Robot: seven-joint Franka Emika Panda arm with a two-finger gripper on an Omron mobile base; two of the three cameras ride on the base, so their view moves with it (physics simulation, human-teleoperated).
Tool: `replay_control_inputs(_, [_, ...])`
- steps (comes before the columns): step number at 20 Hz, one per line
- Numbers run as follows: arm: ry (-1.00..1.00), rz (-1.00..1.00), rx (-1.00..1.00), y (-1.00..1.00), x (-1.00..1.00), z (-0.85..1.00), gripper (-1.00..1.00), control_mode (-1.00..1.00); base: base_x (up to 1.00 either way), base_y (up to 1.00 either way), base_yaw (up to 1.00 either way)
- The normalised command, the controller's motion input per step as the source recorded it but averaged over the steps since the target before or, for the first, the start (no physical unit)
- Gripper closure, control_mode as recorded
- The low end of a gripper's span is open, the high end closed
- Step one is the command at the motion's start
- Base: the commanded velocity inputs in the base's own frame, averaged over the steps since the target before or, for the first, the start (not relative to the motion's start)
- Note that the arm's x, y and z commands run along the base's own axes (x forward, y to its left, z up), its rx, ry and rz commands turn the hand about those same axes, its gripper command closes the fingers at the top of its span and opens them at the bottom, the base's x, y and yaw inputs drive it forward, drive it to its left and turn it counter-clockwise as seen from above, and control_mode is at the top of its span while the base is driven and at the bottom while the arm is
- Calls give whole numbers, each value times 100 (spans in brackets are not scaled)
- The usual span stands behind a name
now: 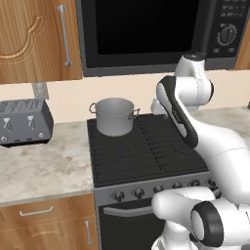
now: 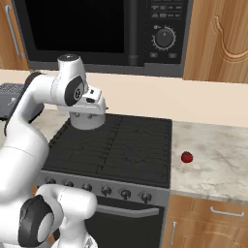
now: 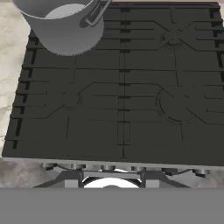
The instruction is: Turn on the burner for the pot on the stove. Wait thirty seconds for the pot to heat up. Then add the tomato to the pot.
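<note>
The grey metal pot (image 1: pixel 114 116) stands lidless on the back left burner of the black stove (image 1: pixel 146 151); nothing shows in the part of its inside that I see. In the hand view the pot (image 3: pixel 65 26) is at the top left, over the grates of the stove (image 3: pixel 122 87). My gripper (image 2: pixel 90 115) hangs above the stove just right of the pot (image 2: pixel 83 124), pointing down, open and holding nothing. The small red tomato (image 2: pixel 187 157) lies on the counter right of the stove (image 2: pixel 121 145), far from the gripper.
A row of black knobs (image 1: pixel 139 192) runs along the stove's silver front strip. A grey toaster (image 1: pixel 24 122) sits on the left counter (image 1: pixel 49 166). A black microwave (image 2: pixel 97 29) hangs above the stove. Marble counter (image 2: pixel 213 164) extends to the right.
</note>
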Motion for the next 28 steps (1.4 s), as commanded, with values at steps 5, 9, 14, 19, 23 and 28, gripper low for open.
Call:
replay_control_inputs(5, [-3,2,-2,8,-13,0,-100,-100,0,0,0])
replay_control_inputs(9, [-1,6,-4,24,-22,0,-100,-100,0,0,0])
replay_control_inputs(14, [-5,5,-3,22,-35,0,-100,-100,0,0,0])
replay_control_inputs(19, [-4,5,-4,24,-44,0,-100,-100,0,0,0])
replay_control_inputs(23, [-1,6,-6,20,-47,-9,-100,-100,0,0,0])
replay_control_inputs(28, [-3,4,-3,11,-57,-13,-100,-100,0,0,0])
